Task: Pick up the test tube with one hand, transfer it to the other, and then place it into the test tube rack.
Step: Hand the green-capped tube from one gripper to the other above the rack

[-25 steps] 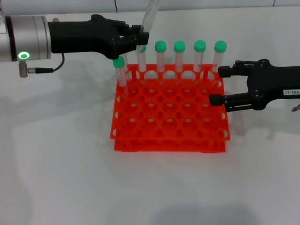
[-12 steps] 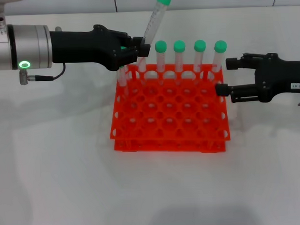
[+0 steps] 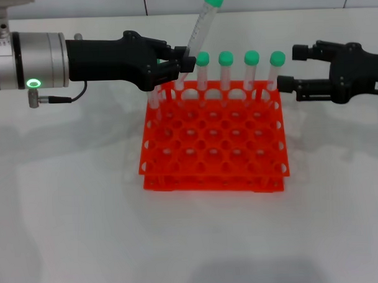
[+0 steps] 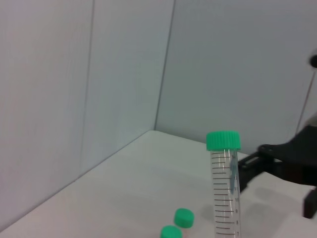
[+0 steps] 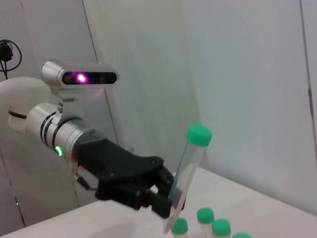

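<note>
My left gripper [image 3: 177,61], unlabelled and on the wrist with the green light ring, is shut on the lower end of a test tube [image 3: 201,26]. It holds the tube tilted, green cap up, above the back left of the orange-red test tube rack [image 3: 214,154]. The held tube shows in the left wrist view [image 4: 224,188] and in the right wrist view [image 5: 190,163], where the left gripper [image 5: 168,198] grips it. My right gripper [image 3: 291,68] is open and empty, level with the tube caps just right of the rack's back right corner.
Several more green-capped tubes [image 3: 226,69] stand in the rack's back row, and one [image 3: 153,98] stands at the back left under my left gripper. The rack's front rows are empty holes. White table surrounds the rack, with a wall behind.
My left gripper has shifted slightly right. My right gripper has risen from beside the rack's right edge to cap height and moved a little right.
</note>
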Robot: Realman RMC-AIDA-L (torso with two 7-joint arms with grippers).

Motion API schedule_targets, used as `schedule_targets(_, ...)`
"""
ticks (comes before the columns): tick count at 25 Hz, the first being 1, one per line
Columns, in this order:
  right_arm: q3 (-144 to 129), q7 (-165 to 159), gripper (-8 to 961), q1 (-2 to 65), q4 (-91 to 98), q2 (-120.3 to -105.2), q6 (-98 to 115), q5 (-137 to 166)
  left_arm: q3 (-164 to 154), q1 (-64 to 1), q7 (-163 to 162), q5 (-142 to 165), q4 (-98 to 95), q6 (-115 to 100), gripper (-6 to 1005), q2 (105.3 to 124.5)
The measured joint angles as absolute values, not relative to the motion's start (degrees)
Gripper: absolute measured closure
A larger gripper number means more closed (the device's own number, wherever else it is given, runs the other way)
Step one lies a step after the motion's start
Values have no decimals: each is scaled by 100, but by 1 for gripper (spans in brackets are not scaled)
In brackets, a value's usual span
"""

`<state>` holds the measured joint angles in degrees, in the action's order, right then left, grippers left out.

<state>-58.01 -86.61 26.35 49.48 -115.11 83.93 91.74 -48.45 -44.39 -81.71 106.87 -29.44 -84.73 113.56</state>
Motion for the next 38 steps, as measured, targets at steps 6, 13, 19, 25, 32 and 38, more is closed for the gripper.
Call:
schedule_targets(6, -5800, -8652, 148, 2837, 4687, -11516, 8311, 8835, -4842, -4385, -8140, 10676, -2945, -8580, 754, 11356)
schedule_targets(13, -5826, -8622, 149, 2932, 4487, -11522, 8240, 8412, -4834, -4313, -8050, 10562, -2945, -8611, 750, 11359)
schedule_targets(19, -5860, -8572, 151, 3176, 4140, -11539, 8251, 8160, -4834, -4303, -8038, 10520, -2972, -8649, 747, 11365)
schedule_targets(25, -5882, -8514, 152, 3414, 3885, -11584, 8267, 7999, -4837, -4298, -8038, 10520, -2977, -8632, 744, 11365)
schedule_targets(32, -5946, -8392, 154, 3576, 3554, -11590, 8247, 7711, -4860, -4297, -8040, 10559, -2955, -8593, 740, 11364)
schedule_targets(38, -6048, -8363, 156, 3685, 3406, -11598, 8233, 7648, -4866, -4298, -8042, 10541, -2956, -8599, 737, 11390)
